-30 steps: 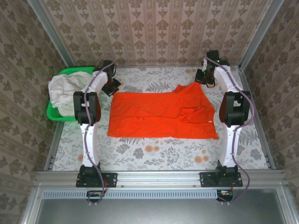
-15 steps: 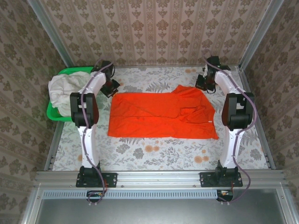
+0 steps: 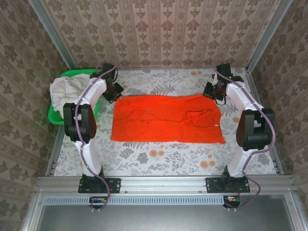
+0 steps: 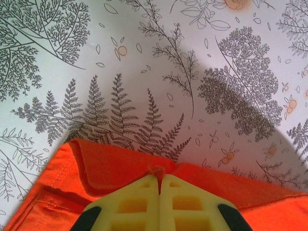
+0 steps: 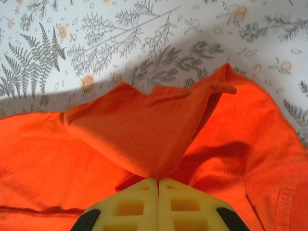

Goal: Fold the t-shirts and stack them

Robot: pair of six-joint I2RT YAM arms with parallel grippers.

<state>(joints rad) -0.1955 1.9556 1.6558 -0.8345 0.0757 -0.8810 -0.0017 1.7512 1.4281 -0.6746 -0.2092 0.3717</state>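
The orange-red t-shirt (image 3: 166, 118) lies spread across the middle of the table, roughly a rectangle. My left gripper (image 3: 115, 91) sits at its far left corner, shut on the hem of the orange-red t-shirt (image 4: 125, 168), the pinched cloth showing at my left gripper (image 4: 159, 177). My right gripper (image 3: 215, 91) is at the far right corner, shut on a lifted flap of the orange-red t-shirt (image 5: 144, 130), which rises from my right gripper (image 5: 158, 180). The white t-shirt (image 3: 65, 94) lies crumpled in the green basket (image 3: 57, 118) at the left.
The floral tablecloth (image 3: 159, 159) shows bare in front of the shirt. Patterned walls and metal rails enclose the table on all sides. The basket stands close beside the left arm.
My right gripper has raised the far right corner a little and drawn it toward the front of the table, the bunched flap still lifted. The left gripper stayed at its corner.
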